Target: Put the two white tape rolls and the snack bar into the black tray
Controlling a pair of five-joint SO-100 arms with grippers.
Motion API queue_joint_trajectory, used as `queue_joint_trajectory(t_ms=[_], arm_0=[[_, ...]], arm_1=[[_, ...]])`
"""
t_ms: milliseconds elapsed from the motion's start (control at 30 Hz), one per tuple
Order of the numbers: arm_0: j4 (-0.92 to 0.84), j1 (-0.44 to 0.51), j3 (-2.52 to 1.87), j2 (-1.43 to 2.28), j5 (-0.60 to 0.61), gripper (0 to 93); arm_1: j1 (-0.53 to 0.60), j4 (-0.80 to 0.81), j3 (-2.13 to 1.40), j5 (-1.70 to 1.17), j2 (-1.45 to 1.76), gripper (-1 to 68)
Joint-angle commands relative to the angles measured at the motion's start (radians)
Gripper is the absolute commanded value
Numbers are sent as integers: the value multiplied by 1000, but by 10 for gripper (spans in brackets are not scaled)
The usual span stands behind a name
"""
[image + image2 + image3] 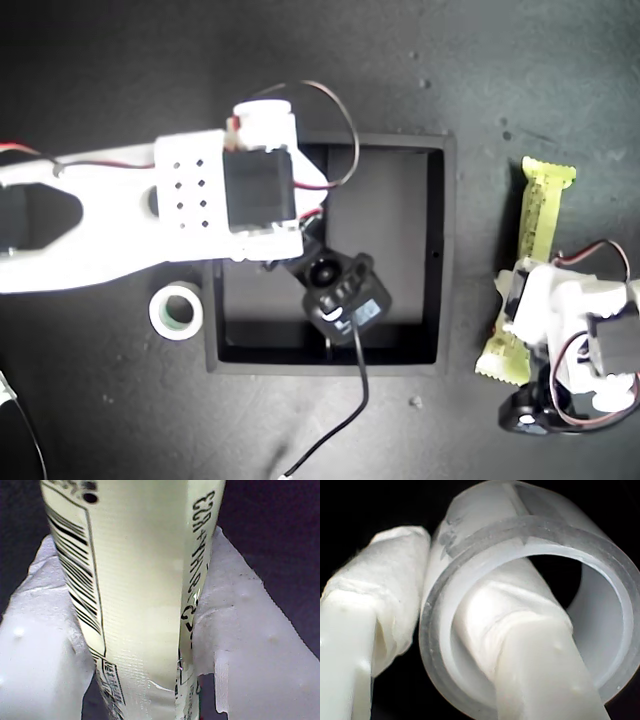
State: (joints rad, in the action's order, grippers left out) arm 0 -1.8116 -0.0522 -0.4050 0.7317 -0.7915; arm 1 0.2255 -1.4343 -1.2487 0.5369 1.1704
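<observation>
Overhead, the black tray [440,250] sits mid-bench on a dark bench [120,80], open side up. Its interior is largely covered by an arm, and dividers are hard to make out.

My first tool [150,645] is clamped on the snack bar [140,590]: both padded fingers [250,630] press the pale wrapper from either side, with barcode and printed code visible on the wrapper. In the exterior view this arm is at the exterior view's right, outside the tray, with the snack bar [535,240] lying lengthwise just beside the tray's right wall; the crimped far end is free and the near part is under the tool.

My second tool [450,630] grips a white tape roll [530,580] through its wall, one wrapped finger [385,600] outside the ring and the other passing inside the hole. In the exterior view that arm reaches in from the exterior view's left and hangs over the tray; the held roll itself is hidden under the arm and camera there.

A second white roll, with a greenish core [177,311], lies flat on the bench just outside the tray's left wall in the exterior view, near its lower corner, touching neither tool.
</observation>
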Motion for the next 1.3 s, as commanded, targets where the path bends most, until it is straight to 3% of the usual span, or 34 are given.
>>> queue_joint_trajectory(t_ms=[0,100,200,467,667,800,933,1100,1267], arm_0=[[-21,6,44,63,-20,15],[-21,3,-3,143,-21,46],[-21,2,-55,227,-21,60],[-21,-12,-264,430,-38,92],[-21,17,-439,658,-66,109],[-20,84,-603,811,-143,117],[6,201,-795,937,-298,129],[219,379,-1043,1054,-474,136],[453,443,-1273,1089,-565,141]], arm_1=[[2,-187,235,-166,15,12],[-3,-313,437,-212,6,9],[-9,-336,584,-250,5,13],[-40,-44,612,-290,-40,3],[-52,-26,881,-290,-298,21],[-46,51,805,-267,-310,27],[-32,92,764,-247,-311,64],[-18,115,801,-225,-359,71],[-6,141,824,-202,-399,126]])
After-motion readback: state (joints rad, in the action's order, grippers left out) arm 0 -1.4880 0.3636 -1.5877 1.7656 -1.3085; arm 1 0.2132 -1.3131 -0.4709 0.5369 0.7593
